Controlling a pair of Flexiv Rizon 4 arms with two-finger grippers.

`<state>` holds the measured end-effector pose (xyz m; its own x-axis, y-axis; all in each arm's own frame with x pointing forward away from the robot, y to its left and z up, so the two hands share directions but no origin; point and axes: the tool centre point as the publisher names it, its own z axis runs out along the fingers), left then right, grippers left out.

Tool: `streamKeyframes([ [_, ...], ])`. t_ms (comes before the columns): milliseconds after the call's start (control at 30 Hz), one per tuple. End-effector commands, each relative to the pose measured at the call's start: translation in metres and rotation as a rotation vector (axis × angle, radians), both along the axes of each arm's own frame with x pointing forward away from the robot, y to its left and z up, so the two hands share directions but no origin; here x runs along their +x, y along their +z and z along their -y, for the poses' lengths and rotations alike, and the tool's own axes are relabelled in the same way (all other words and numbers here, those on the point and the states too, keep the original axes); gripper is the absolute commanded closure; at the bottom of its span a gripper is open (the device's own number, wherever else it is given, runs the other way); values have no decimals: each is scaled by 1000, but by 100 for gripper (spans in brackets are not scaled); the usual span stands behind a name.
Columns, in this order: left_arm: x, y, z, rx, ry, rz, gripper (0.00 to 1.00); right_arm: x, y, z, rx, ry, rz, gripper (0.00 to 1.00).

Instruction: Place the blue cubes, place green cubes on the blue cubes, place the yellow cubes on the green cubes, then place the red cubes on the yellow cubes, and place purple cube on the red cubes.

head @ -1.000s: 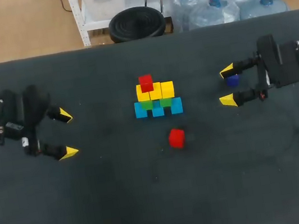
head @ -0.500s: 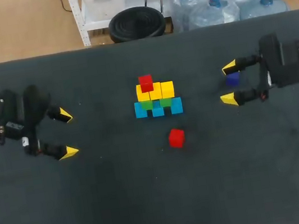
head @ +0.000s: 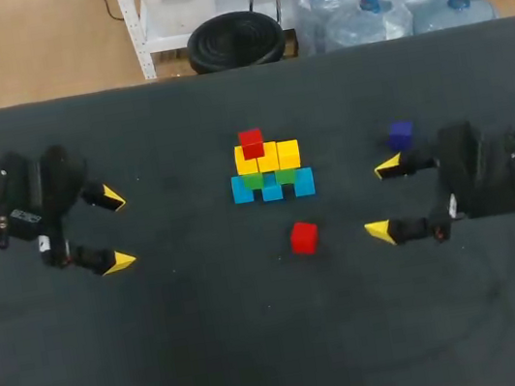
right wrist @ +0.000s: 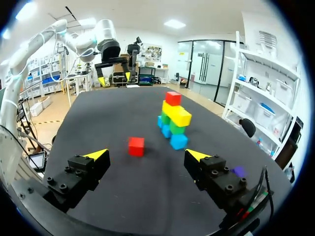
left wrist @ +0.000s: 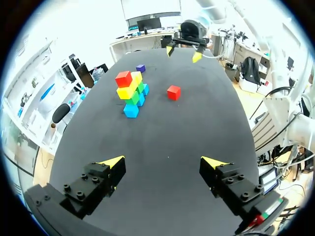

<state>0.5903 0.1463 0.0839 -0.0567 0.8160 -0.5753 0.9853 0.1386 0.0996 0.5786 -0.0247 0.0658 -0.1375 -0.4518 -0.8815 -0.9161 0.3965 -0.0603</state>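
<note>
Red cube (head: 304, 237) lies apart, ahead of the spread right jaws

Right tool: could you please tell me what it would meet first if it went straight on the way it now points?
Probably the loose red cube, lying ahead between the right tool's open fingers, nearer than the cube stack; exact depth is unclear.

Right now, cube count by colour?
blue cubes: 3
green cubes: 2
yellow cubes: 3 (seams faint)
red cubes: 2
purple cube: 1
Total: 11
</note>
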Motion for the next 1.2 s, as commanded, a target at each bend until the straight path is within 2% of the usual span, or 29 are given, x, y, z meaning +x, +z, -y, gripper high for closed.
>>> streamKeyframes([
  [33,1,-1,0,-3,-2,2,0,5,-19,-16,19,-5,8,0],
  [233,1,-1,0,-3,-2,2,0,11,-33,-28,15,1,-9,0],
  [433,1,-1,0,-3,-2,2,0,9,-39,-45,29,-13,-17,0],
  [600,1,-1,0,-3,-2,2,0,10,-44,-60,-16,-9,-2,0],
  [833,1,-1,0,-3,-2,2,0,8,-49,-69,-49,-11,2,0],
  [1200,1,-1,0,-3,-2,2,0,15,-58,-77,-59,-9,-3,0],
])
